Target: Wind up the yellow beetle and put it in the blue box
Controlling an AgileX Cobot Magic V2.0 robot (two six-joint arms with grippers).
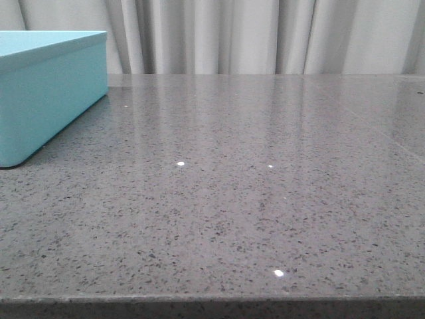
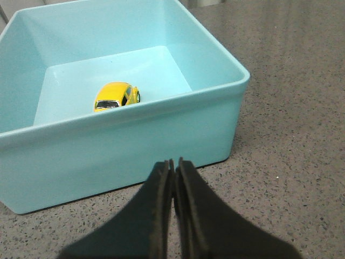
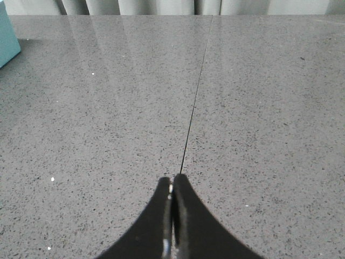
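The yellow beetle (image 2: 116, 96) rests on its wheels on the floor of the blue box (image 2: 135, 145), seen in the left wrist view. The blue box also shows at the far left of the front view (image 1: 50, 93), where its inside and the car are hidden, and its corner shows in the right wrist view (image 3: 8, 35). My left gripper (image 2: 173, 162) is shut and empty, outside the box in front of its near wall. My right gripper (image 3: 172, 178) is shut and empty over the bare table. Neither gripper shows in the front view.
The grey speckled stone table (image 1: 252, 199) has a thin dark seam (image 3: 194, 97) running away from my right gripper. Its front edge (image 1: 212, 300) runs along the bottom of the front view. Pale curtains (image 1: 265, 33) hang behind the table.
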